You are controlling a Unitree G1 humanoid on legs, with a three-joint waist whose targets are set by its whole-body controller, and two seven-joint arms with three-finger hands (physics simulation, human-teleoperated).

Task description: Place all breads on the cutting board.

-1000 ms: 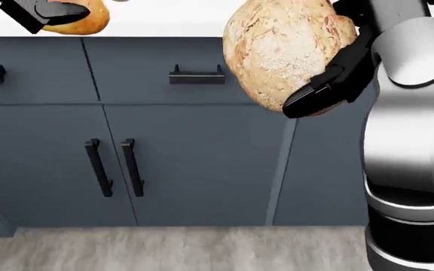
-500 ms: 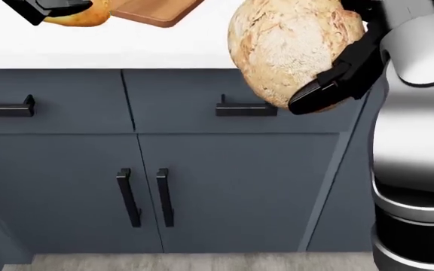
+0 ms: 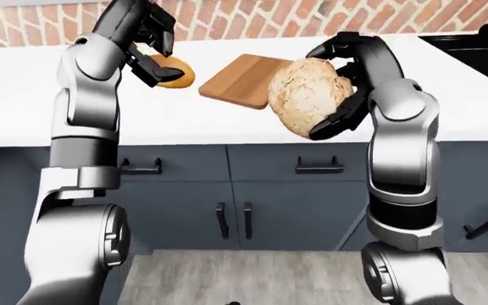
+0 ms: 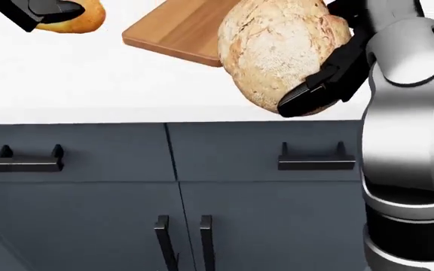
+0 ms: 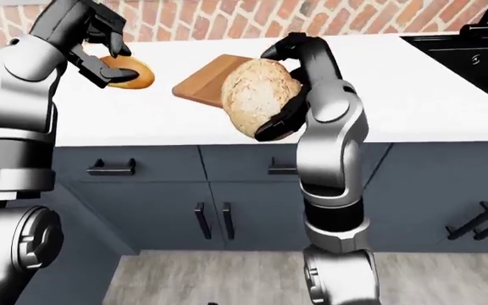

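The whole head view has slid downward over the last second: the cabinet doors that filled it have dropped toward the bottom edge, the white surface [image 4: 89, 79] now takes the upper half, and the wooden cutting board [image 4: 175, 31], absent at first, lies in plain sight. That shift reads as the camera moving with the robot as it closes on the surface, not as the things themselves moving.

The right robot hand [image 3: 346, 82] is clenched round the large round loaf [image 3: 308, 92], black fingers [image 4: 319, 90] wrapped under its lower right side and over its top. The loaf is carried in the air; in the eye views it overlaps the near right corner of the cutting board, though how far above it cannot be told. The left robot hand [image 3: 146, 47] grips the small bun [image 3: 174, 73], held up to the left of the board and apart from it.

The cutting board sits on the white surface toward the brick wall [image 3: 252, 16], with nothing resting on it. A black sink [image 5: 464, 54] lies far right.

For the task, this means both breads are in hand and the board is probably now within reach; neither is placed yet. Lowering the loaf first looks sensible, leaving room on the left part of the board for the bun.
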